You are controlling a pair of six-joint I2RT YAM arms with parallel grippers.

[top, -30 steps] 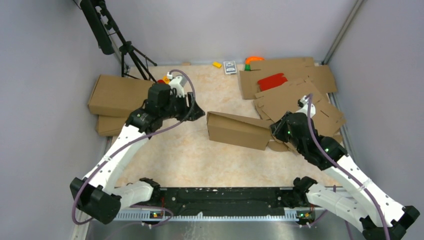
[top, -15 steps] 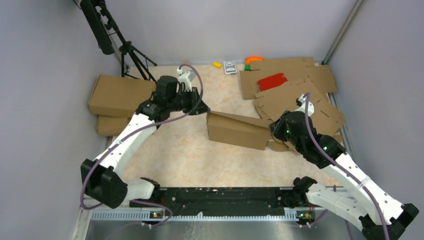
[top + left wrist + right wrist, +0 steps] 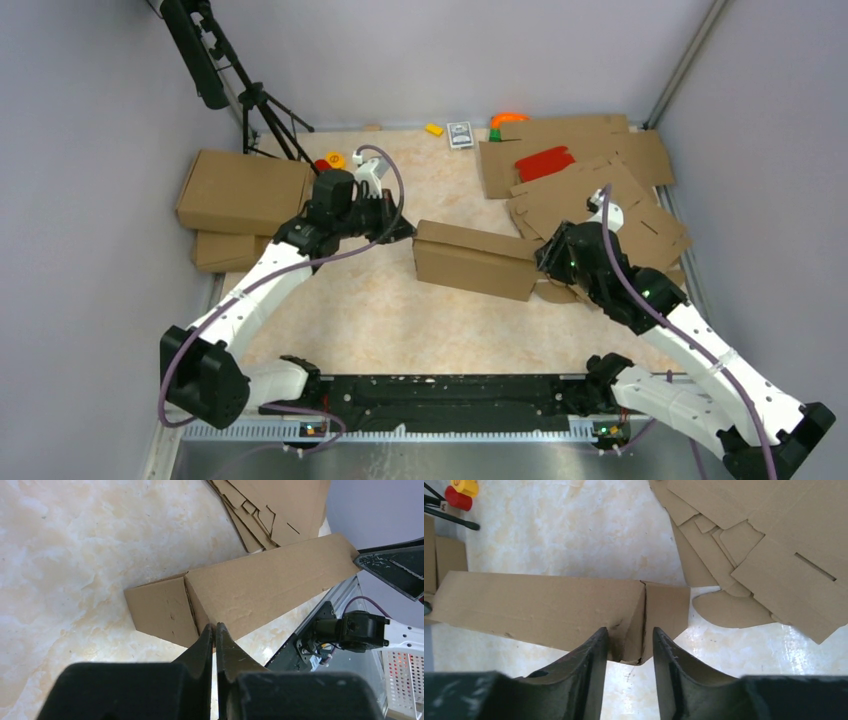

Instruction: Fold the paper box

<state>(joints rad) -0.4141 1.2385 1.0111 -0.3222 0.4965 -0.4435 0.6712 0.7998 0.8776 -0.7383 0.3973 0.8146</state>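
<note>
While two folded brown cardboard boxes (image 3: 240, 190) lie stacked at the far left of the beige marbled table (image 3: 380, 310), the left gripper (image 3: 405, 228) is clenched, its fingertips (image 3: 215, 630) pressed together against the left end of the plain brown corrugated paper box (image 3: 475, 258), which sits mid-table. At the box's right end, the right gripper (image 3: 545, 262) is parted, astride the near corner. Flat cut cardboard sheets (image 3: 600, 190) are heaped far right.

High overview, two close wrist views; common ground: paper box (image 3: 472, 262)
</note>
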